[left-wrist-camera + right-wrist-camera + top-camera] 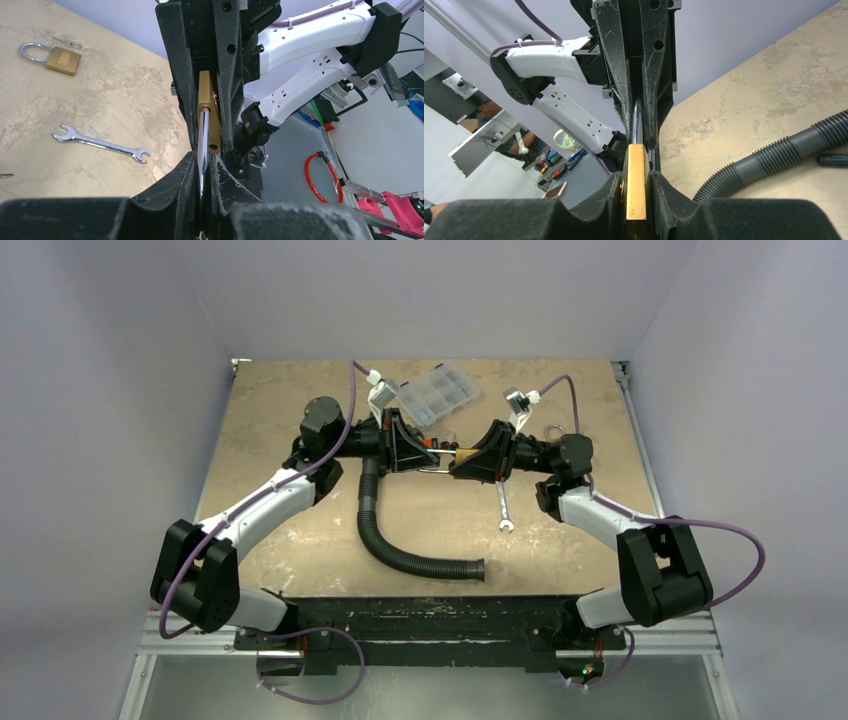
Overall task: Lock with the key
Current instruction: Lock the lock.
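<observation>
A clear plastic compartment box [437, 392] holds small parts too tiny to identify. Just in front of that box, the flat rectangular brass padlock [210, 115] is held at both ends: the left gripper [202, 167] clenches its smooth steel shackle [202, 140], and the right gripper [636, 192] clamps the brass body [636, 170]. A ribbed black hose [400, 550] curves farther forward.

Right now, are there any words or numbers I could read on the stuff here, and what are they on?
No text can be read anywhere.
The oval stamp on the spare padlock is too small to read.
The wrench shows no legible marks.
The held padlock shows only a plain brass edge.
</observation>
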Controlling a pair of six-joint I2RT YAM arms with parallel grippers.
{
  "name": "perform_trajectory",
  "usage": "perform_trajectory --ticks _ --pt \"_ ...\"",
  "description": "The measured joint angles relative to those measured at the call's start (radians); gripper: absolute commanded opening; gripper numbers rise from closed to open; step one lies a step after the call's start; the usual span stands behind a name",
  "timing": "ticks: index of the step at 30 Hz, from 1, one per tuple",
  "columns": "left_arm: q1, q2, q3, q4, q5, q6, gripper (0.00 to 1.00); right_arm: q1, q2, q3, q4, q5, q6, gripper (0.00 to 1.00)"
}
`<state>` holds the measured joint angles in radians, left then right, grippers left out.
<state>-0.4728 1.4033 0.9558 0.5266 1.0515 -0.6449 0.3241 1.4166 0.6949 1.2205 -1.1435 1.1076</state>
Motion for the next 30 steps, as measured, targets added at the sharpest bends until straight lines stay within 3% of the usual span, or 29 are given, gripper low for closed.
perform_trajectory --ticks 20,30 --pt "-0.038 0.055 0.002 0.054 -0.035 -0.049 0.0 0.004 0.036 0.003 -0.005 -0.016 -0.02 0.0" --pt "-0.066 0.067 0.0 0.074 -0.049 -0.076 0.0 0.02 -0.037 0.048 -0.291 -0.026 -0.276 0.0"
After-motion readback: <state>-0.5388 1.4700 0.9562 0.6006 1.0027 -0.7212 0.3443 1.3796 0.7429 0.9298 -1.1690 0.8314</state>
